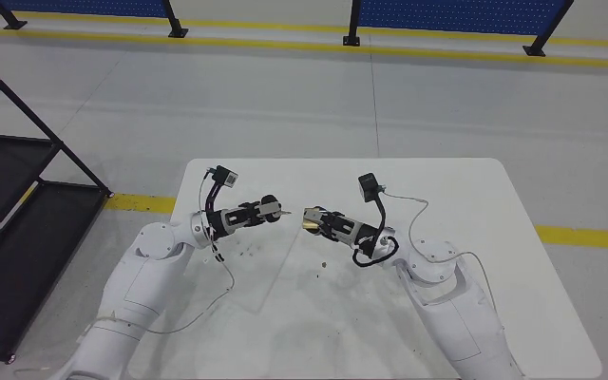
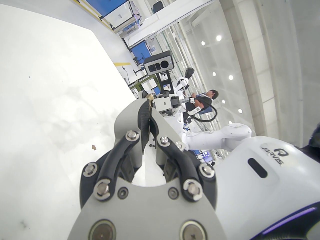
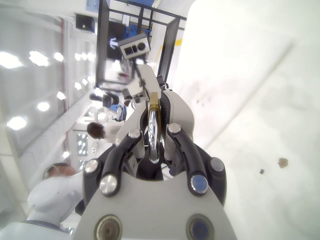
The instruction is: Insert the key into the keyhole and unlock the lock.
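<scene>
Above the middle of the white table [image 1: 456, 190] my two grippers face each other, tips a short gap apart. My left gripper [image 1: 273, 210] is shut on the key [image 1: 285, 215], whose thin silver blade sticks out toward the lock. In the left wrist view the left gripper [image 2: 149, 106] has its pads pressed together, and the key is mostly hidden between them. My right gripper [image 1: 320, 223] is shut on the brass padlock [image 1: 309, 221]. The right wrist view shows the right gripper [image 3: 156, 101] holding the padlock's brass body [image 3: 153, 102], the chrome shackle [image 3: 153, 132] pointing back toward the wrist.
Small dark specks [image 1: 323, 263] and a brown crumb [image 3: 283, 162] lie on the table under the grippers. A flat clear sheet [image 1: 256, 285] lies on the table's near left part. A black rack [image 1: 38, 209] stands on the floor off the table's left side.
</scene>
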`<control>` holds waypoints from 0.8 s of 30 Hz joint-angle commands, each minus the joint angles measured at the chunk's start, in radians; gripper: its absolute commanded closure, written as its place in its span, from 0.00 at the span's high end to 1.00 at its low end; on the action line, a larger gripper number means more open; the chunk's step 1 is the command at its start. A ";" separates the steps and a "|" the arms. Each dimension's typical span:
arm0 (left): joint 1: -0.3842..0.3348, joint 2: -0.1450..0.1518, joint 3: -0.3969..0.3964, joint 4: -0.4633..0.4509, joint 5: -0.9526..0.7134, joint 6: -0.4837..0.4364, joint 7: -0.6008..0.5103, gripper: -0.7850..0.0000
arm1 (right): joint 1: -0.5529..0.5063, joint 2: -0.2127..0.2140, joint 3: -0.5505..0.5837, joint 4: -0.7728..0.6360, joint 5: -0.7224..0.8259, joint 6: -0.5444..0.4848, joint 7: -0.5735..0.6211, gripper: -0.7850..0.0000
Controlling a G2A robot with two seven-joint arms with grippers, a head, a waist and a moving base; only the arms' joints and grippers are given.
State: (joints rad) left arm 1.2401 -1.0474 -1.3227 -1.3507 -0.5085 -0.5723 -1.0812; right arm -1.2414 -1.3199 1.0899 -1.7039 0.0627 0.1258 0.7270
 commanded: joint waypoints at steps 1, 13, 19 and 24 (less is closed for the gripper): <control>0.000 0.000 0.000 0.000 0.000 0.000 0.000 0.00 | 0.000 0.000 0.000 0.000 0.000 0.000 0.000 0.00; 0.012 0.005 -0.043 -0.011 0.326 -0.220 0.187 0.00 | 0.000 0.000 0.000 0.000 0.000 0.000 0.000 0.00; 0.007 0.001 -0.096 -0.017 0.782 -0.436 0.414 0.00 | 0.000 0.000 0.000 0.000 0.000 0.000 0.000 0.00; 0.023 -0.003 -0.124 -0.132 1.225 -0.440 0.676 0.00 | 0.000 0.000 0.000 0.000 0.000 0.000 0.000 0.00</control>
State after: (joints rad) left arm 1.2572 -1.0506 -1.4460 -1.4619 0.5832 -1.0130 -0.4787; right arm -1.2414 -1.3199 1.0900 -1.7039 0.0627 0.1258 0.7270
